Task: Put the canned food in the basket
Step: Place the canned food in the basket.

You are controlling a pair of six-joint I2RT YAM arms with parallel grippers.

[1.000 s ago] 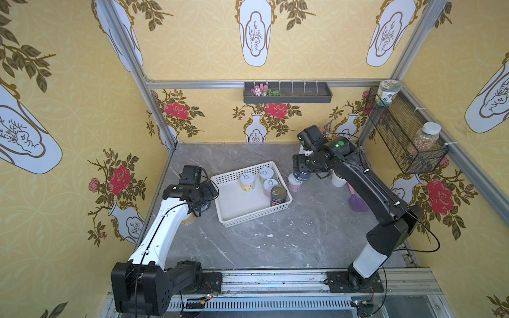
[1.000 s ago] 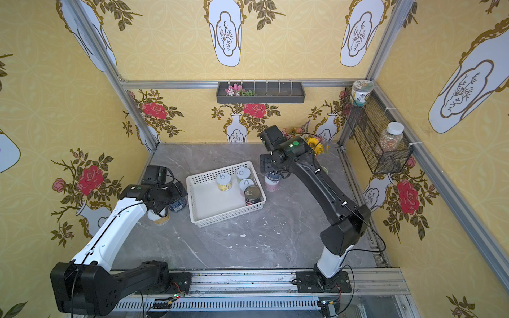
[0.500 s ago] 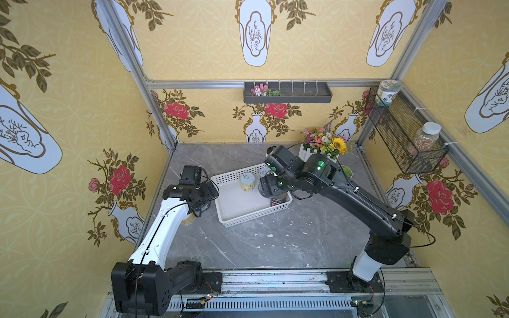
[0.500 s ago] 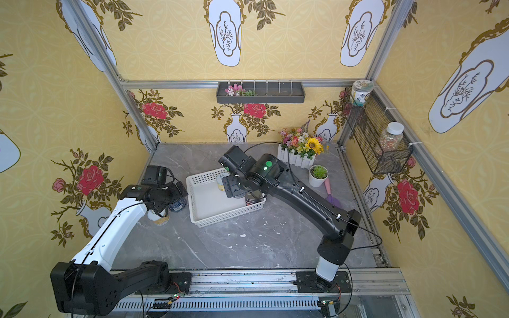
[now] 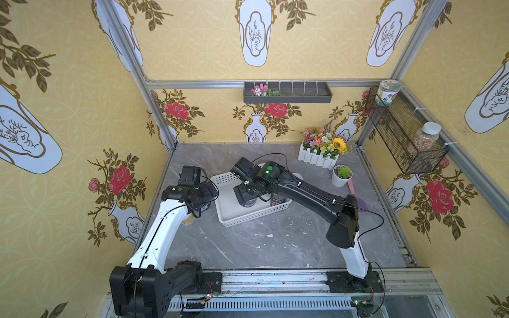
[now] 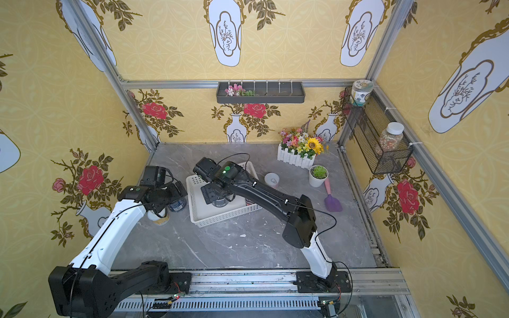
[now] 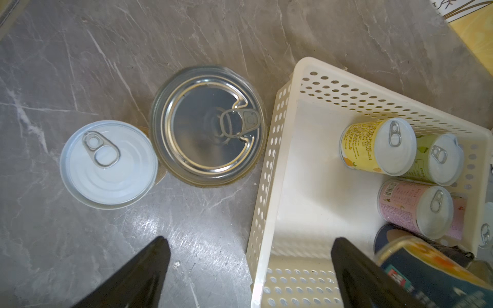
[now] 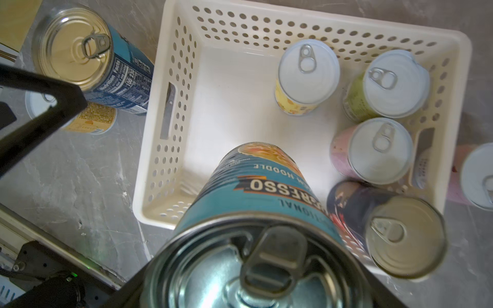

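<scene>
Right wrist view: right pincer (image 8: 256, 290) clamps the blue can (image 8: 253, 197) over the basket (image 8: 240, 26).

high pair, close wrist pair
top views look down toward 12 o'clock; both wrist cameras face down, close, sharing the basket (image 7: 306, 165).

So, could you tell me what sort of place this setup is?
Probably a mock home pantry corner built as a robot test cell: floral wallpaper on aluminium framing, a marble-look tabletop, and a wire wall basket holding jars.
</scene>
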